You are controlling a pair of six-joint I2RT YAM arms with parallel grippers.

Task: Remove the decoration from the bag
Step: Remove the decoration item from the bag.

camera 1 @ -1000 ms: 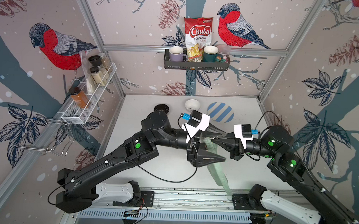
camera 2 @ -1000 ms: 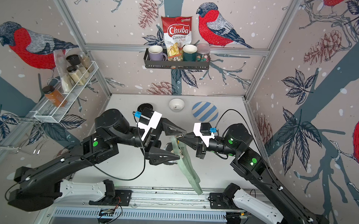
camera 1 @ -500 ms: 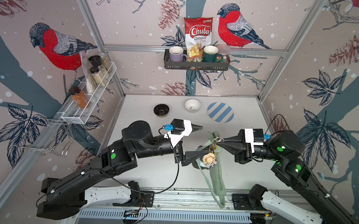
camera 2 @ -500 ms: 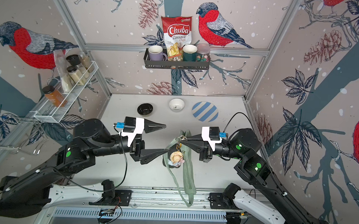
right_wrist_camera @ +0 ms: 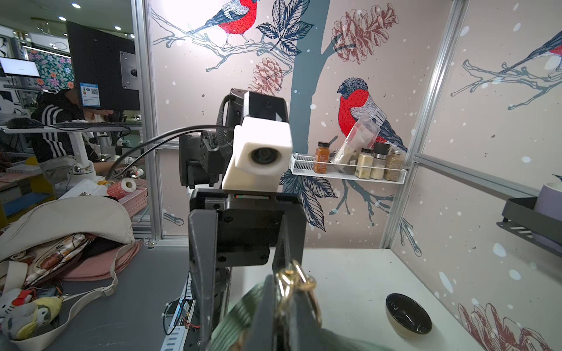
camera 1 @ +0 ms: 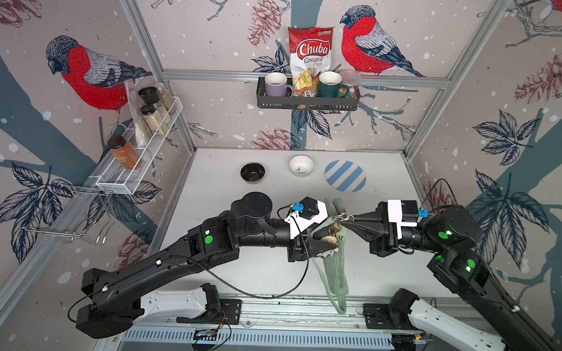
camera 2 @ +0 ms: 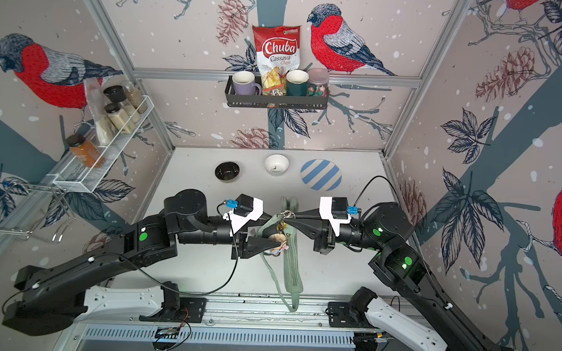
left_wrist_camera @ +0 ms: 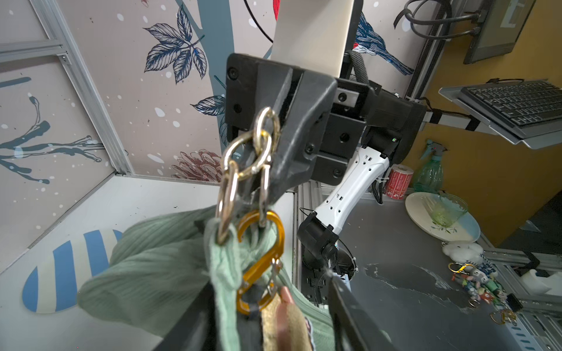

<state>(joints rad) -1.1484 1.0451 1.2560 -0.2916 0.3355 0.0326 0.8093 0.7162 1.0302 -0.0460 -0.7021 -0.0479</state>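
Observation:
The sage-green bag [camera 1: 335, 276] [camera 2: 291, 271] hangs in mid-air by its gold rings [left_wrist_camera: 246, 152]. My right gripper [camera 1: 343, 218] [camera 2: 287, 214] [right_wrist_camera: 284, 288] is shut on those rings. An orange carabiner [left_wrist_camera: 261, 261] links the rings to the decoration [camera 1: 331, 238] [camera 2: 277, 238] [left_wrist_camera: 282, 322], a small plush that shows tan and pink here. My left gripper [camera 1: 331, 234] [camera 2: 272, 230] [left_wrist_camera: 270, 285] reaches in from the left, and its jaws straddle the decoration. One finger lies against the bag's strap. A gap shows between the plush and the other finger, so the gripper is open.
A black bowl [camera 1: 252, 172], a white bowl [camera 1: 301, 164] and a blue-striped plate [camera 1: 344, 180] sit at the back of the table. The back wall carries a shelf [camera 1: 307, 102] with mugs and a chips packet. A spice rack [camera 1: 140, 157] hangs on the left wall.
My left gripper has moved down to around the decoration, and its jaws have narrowed. The right gripper still holds the bag's rings.

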